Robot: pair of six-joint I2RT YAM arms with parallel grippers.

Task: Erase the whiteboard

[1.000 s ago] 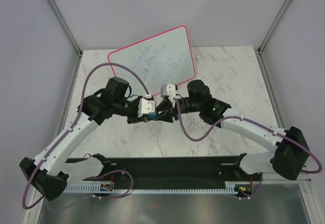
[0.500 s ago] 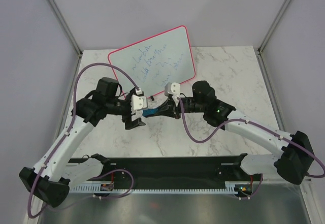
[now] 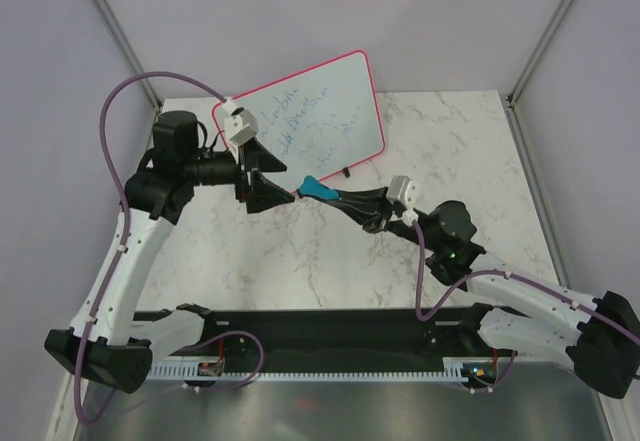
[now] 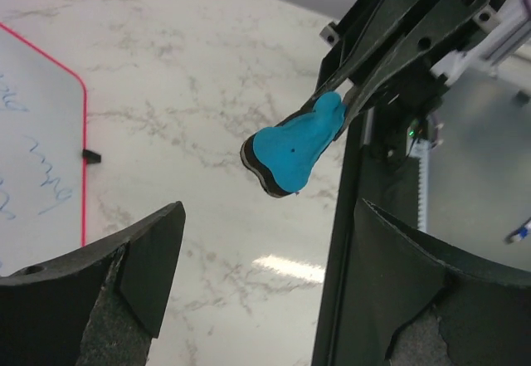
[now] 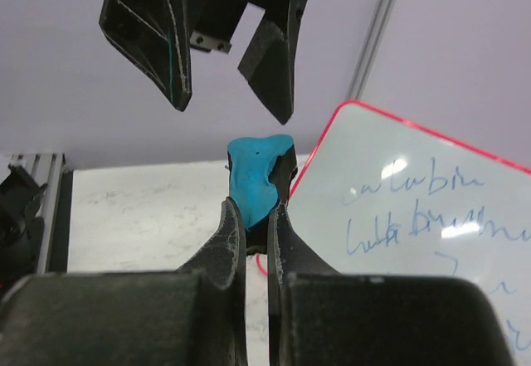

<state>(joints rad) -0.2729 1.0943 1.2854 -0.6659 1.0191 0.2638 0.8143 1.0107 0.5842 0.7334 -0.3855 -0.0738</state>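
pretty bright even light from overhead, soft faint shadows on the tabletop (image 3: 300, 261), white glare spots on the whiteboard (image 5: 398, 241), close foreground kinda blurry

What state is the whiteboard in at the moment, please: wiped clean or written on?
Written on. Blue handwriting runs across the whiteboard in several lines, seen in the top and right wrist views.

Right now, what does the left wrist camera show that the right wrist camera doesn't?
Only the left wrist view shows the small black foot under the whiteboard and a green light on the right arm. Only the right wrist view shows a metal post. Both show the blue eraser pinched in the right gripper, the open left gripper, the board's blue writing and the marble table.
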